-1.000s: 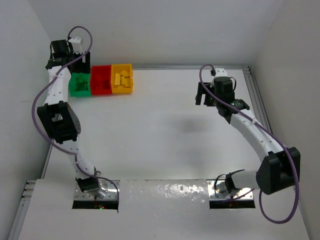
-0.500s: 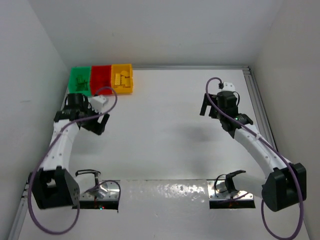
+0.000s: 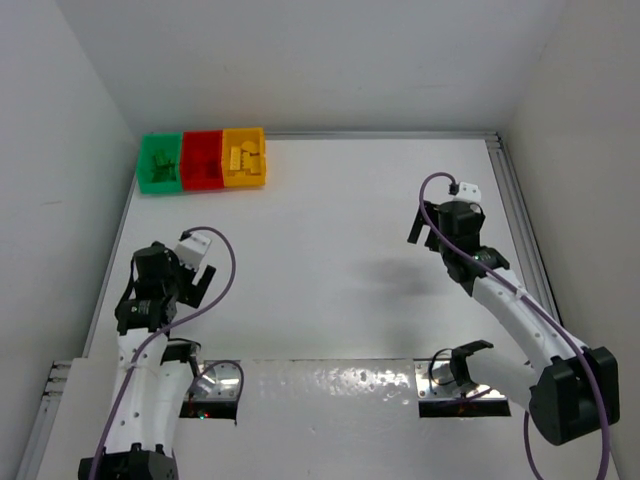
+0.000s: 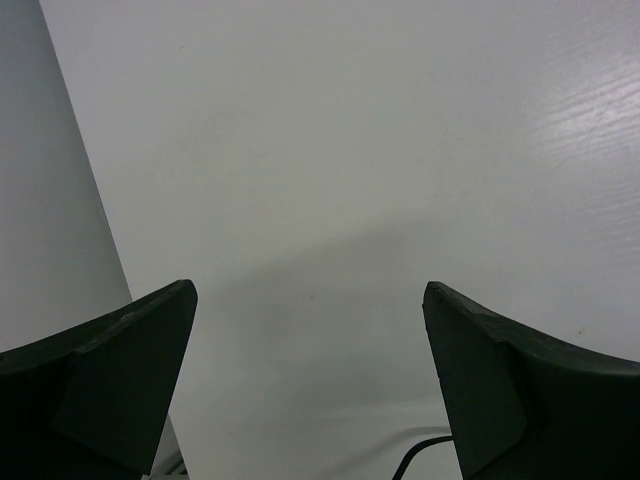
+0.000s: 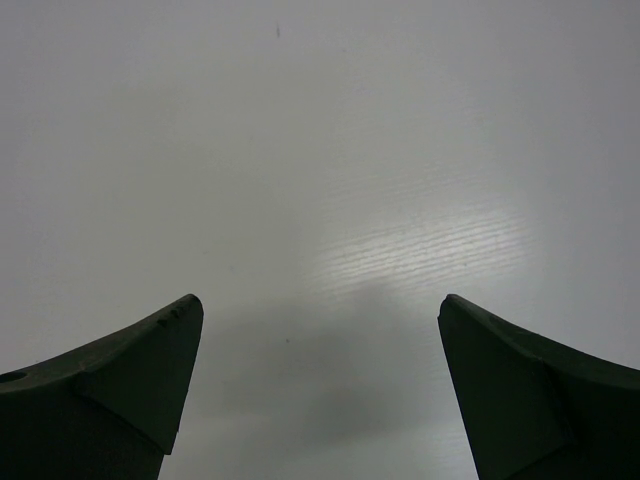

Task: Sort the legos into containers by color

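Left tool (image 4: 310, 300) and right tool (image 5: 320, 305) both spread, empty; we should park them well clear of the bins (image 3: 203, 134).

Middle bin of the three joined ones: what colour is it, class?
The middle bin is red; the top external view shows it best.

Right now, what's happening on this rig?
Neither arm is handling anything. The left gripper and the right gripper both hang open and empty over bare table, well away from the containers in the far left corner. The only legos in view sit inside those containers, apparently colour-matched, so the sort looks done or nearly so.
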Controlling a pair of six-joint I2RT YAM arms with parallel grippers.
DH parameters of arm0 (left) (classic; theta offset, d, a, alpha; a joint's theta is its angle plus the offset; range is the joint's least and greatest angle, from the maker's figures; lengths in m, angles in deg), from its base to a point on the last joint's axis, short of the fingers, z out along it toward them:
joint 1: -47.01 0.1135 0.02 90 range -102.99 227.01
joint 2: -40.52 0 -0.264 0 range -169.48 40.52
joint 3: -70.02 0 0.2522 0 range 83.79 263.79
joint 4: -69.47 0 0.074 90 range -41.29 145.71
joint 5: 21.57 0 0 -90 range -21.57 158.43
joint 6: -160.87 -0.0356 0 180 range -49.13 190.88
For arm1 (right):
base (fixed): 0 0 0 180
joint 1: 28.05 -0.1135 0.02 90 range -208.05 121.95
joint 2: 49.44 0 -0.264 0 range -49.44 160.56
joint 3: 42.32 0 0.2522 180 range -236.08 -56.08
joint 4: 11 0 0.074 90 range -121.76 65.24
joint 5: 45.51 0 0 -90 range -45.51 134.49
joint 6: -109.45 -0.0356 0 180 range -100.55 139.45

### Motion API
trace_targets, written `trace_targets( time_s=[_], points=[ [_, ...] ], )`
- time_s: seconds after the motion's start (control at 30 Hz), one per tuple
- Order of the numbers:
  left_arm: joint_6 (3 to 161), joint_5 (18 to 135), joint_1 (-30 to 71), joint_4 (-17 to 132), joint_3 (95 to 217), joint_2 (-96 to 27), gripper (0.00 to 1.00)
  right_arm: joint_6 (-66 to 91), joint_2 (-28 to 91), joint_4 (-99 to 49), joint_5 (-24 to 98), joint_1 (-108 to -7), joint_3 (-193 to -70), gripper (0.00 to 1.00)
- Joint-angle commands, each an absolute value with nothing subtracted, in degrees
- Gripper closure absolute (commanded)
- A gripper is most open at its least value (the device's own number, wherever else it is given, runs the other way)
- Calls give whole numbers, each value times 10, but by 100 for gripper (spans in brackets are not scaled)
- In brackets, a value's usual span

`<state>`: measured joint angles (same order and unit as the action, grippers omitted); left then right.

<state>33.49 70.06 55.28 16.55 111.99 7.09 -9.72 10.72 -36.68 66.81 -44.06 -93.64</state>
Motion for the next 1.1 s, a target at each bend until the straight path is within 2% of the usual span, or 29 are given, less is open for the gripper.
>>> trace_targets(
  time_s=[0.0,1.07],
  points=[
    [368,687,550,231,1123,63,6,-109,94,-342,679,-445,-930,1],
    [366,687,551,234,1123,85,6,-83,105,-304,655,-444,-929,1]
  ],
)
